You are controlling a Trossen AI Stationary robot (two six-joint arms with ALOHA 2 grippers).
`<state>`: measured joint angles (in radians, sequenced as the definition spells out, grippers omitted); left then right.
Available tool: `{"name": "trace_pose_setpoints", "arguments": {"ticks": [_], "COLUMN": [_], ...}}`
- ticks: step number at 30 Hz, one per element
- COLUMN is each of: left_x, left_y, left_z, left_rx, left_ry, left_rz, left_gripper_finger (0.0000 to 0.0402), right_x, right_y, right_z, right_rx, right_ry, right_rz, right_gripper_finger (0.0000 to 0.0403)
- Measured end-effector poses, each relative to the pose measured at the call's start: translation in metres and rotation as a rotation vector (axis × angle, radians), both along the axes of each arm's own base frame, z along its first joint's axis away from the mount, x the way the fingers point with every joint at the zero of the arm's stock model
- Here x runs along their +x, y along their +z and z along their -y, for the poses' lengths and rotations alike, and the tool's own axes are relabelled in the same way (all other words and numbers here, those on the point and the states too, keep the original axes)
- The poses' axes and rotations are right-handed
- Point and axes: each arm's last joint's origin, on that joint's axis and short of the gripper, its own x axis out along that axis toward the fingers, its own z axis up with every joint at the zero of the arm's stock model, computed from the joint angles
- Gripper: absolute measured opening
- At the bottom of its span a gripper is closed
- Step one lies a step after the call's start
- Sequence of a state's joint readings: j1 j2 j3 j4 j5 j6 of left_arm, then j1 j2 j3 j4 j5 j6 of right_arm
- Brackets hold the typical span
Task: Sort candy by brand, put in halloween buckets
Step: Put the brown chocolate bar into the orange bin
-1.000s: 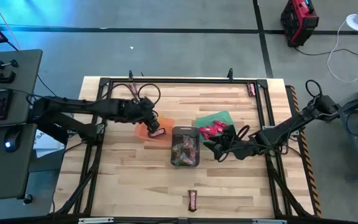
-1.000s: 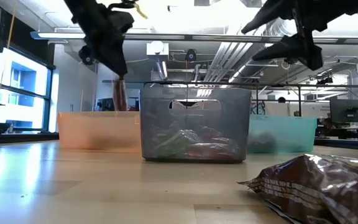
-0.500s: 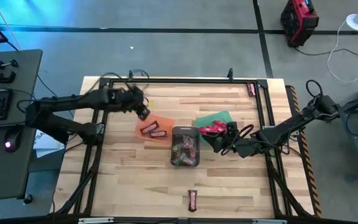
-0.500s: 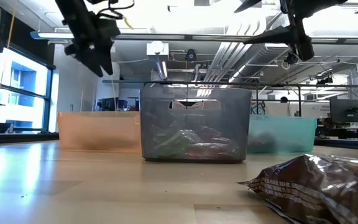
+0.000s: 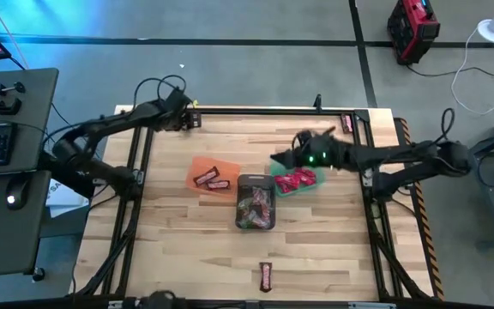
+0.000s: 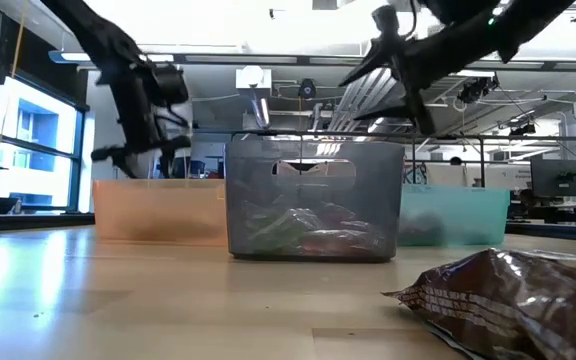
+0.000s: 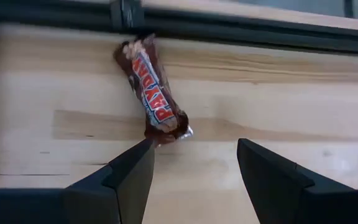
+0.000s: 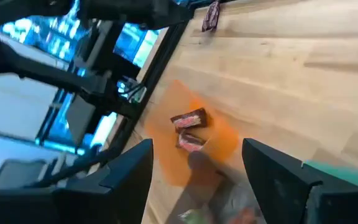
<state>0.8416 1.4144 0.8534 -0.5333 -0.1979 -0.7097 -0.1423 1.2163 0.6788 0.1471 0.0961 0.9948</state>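
3 buckets sit in a row at mid-surface: the orange bucket [image 5: 212, 176] holding 2 brown bars, the dark bucket [image 5: 256, 202] with mixed pieces, and the green bucket [image 5: 299, 176] with red wrappers. We note 3 loose candies in the high view: a brown bar [image 5: 193, 119] at the far left edge, another bar [image 5: 347, 124] at the far right edge, and a third bar [image 5: 266, 275] near the front edge.

We find the left claw [image 7: 194, 165] at the far left corner, fingers parted and empty, with the brown bar [image 7: 152, 90] lying flat just ahead of it, one end near the frame rail [image 7: 229, 34]. We judge the step in hand to be picking up this bar for the orange bucket.

The right claw [image 8: 197, 174] hovers over the far side of the green bucket, fingers spread and holding nothing.

Recommendations: we advise turning the left claw so its fingers straddle the bar's narrow width, not its length, and descending at mid-bar, away from the rail. The wrapper is slick; a firm close at the centre should prevent slipping.
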Motion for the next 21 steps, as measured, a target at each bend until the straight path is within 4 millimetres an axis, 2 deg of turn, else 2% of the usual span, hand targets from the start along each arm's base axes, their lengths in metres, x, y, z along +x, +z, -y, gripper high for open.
{"name": "trace_pose_setpoints", "arguments": {"ticks": [4, 8, 10, 17, 21], "left_x": [0.001, 0.004, 0.003, -0.001, -0.002], "left_y": [-0.017, -0.028, -0.034, -0.058, -0.060], "left_z": [-0.023, -0.041, -0.049, -0.056, -0.059], "left_rx": [-0.075, -0.101, -0.118, -0.222, -0.228], "left_ry": [0.094, 0.136, 0.169, 0.214, 0.209], "left_rz": [0.020, 0.003, 0.007, -0.005, -0.003], "left_gripper_finger": [0.0221, 0.0221, 0.0221, 0.0221, 0.0221], "right_x": [-0.007, -0.013, -0.014, -0.017, -0.017], "right_y": [0.000, 0.000, 0.000, 0.000, 0.000], "right_z": [0.030, 0.048, 0.052, 0.060, 0.060], "right_rx": [-0.009, -0.019, -0.021, -0.048, -0.061], "right_ry": [0.055, 0.086, 0.082, 0.045, 0.023], "right_rz": [-0.003, 0.001, 0.001, -0.007, -0.013], "right_gripper_finger": [0.0238, 0.0238, 0.0238, 0.0238, 0.0238]}}
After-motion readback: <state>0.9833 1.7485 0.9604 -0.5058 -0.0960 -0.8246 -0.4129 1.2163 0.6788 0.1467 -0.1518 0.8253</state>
